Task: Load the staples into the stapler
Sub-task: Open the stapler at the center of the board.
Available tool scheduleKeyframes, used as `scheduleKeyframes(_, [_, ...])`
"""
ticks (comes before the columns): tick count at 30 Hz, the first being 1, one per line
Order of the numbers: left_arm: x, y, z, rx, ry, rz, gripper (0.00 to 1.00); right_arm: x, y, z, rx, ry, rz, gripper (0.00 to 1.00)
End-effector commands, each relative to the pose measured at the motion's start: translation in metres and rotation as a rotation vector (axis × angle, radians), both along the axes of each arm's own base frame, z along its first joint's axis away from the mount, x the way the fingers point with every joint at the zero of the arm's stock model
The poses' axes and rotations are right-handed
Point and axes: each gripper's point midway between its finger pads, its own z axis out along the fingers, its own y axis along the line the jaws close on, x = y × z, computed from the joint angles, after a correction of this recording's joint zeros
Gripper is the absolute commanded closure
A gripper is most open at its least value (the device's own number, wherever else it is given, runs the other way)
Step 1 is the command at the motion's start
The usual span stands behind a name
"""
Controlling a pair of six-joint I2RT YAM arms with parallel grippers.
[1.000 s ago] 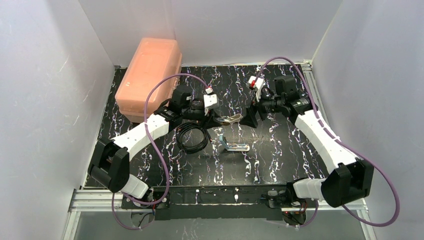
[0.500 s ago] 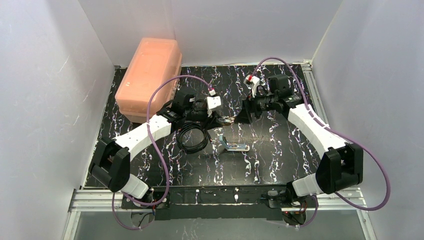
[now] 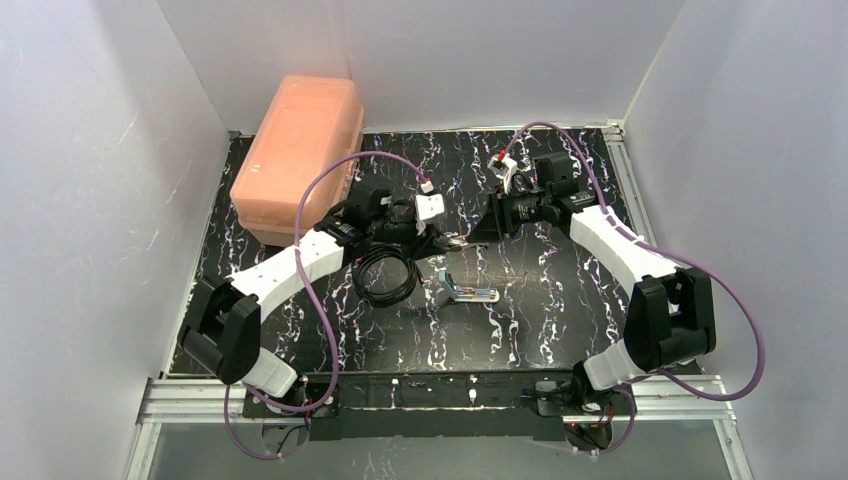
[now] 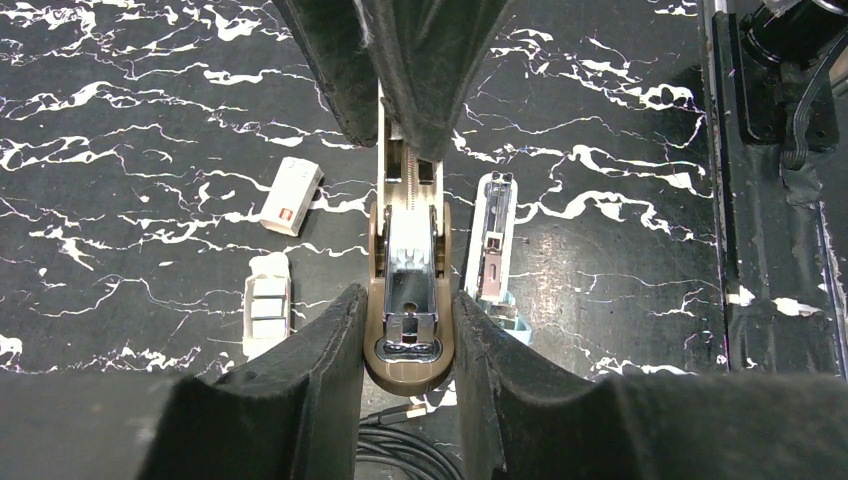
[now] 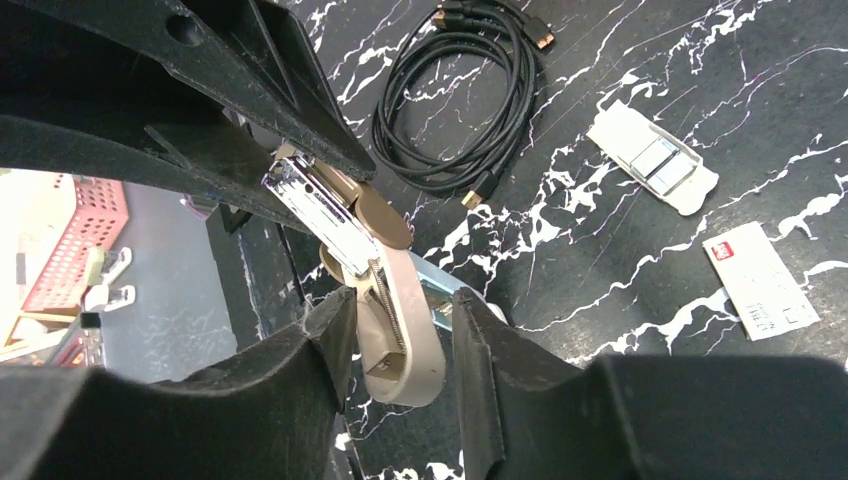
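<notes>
A tan stapler [image 4: 408, 365] hangs open above the table, its silver channel facing up. My left gripper [image 4: 408, 298] is shut on its front end. My right gripper [image 5: 405, 305] straddles the tan lid [image 5: 415, 350]: one finger touches it and a gap shows on the other side. In the top view both grippers meet at mid table, left [image 3: 445, 240] and right [image 3: 478, 232]. A light-blue stapler [image 4: 493, 245] lies open on the table beneath [image 3: 468, 291]. The staples sit as silvery blocks in a pale tray [image 4: 268, 305], also seen from the right wrist [image 5: 655, 160].
A small white box with a red label [image 4: 290, 195] lies near the tray. A coiled black cable [image 3: 385, 275] rests left of the blue stapler. A large pink lidded box [image 3: 298, 155] stands at the back left. White walls close in three sides.
My right arm has moved left onto the tan stapler's lid and its jaws have narrowed around it. The left gripper has kept its hold and shifted slightly.
</notes>
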Motion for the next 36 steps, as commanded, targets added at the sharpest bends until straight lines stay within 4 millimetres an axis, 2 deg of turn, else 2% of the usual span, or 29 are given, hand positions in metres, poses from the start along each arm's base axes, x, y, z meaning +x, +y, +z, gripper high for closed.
scheduleKeyframes(1, [0.002, -0.004, 0.013, -0.015, -0.041, -0.017, 1.0, 0.006, 0.0, 0.008, 0.065, 0.016, -0.005, 0.56])
scheduleKeyframes(5, [0.003, -0.004, 0.009, -0.007, -0.035, -0.013, 1.0, 0.008, -0.004, 0.008, 0.078, 0.031, -0.025, 0.74])
scheduleKeyframes(8, [0.004, -0.004, 0.008, -0.002, -0.036, -0.007, 1.0, 0.011, -0.008, 0.007, 0.077, 0.031, -0.05, 0.92])
scheduleKeyframes(9, [0.005, -0.004, 0.007, 0.0, -0.034, -0.005, 0.96, 0.011, -0.009, 0.007, 0.073, 0.027, -0.058, 0.98])
scheduleKeyframes(12, [0.008, -0.005, 0.006, 0.005, -0.028, 0.001, 0.86, 0.012, -0.013, 0.007, 0.062, 0.013, -0.08, 0.99])
scheduleKeyframes(16, [0.012, -0.008, 0.005, 0.004, -0.017, 0.014, 0.65, 0.014, -0.02, 0.007, 0.03, -0.018, -0.107, 0.99])
scheduleKeyframes(22, [0.016, -0.011, 0.004, 0.011, -0.011, 0.026, 0.4, 0.024, -0.044, 0.002, -0.05, -0.058, -0.198, 0.99])
scheduleKeyframes(27, [0.021, -0.01, 0.007, 0.022, -0.024, 0.046, 0.29, 0.036, -0.078, -0.01, -0.12, -0.044, -0.284, 0.99])
scheduleKeyframes(33, [0.023, -0.002, 0.012, 0.033, -0.079, 0.067, 0.2, 0.055, -0.127, -0.043, -0.245, 0.012, -0.419, 0.99])
scheduleKeyframes(36, [0.021, 0.004, 0.008, 0.067, -0.064, 0.078, 0.18, 0.064, -0.143, -0.058, -0.321, 0.024, -0.461, 0.99])
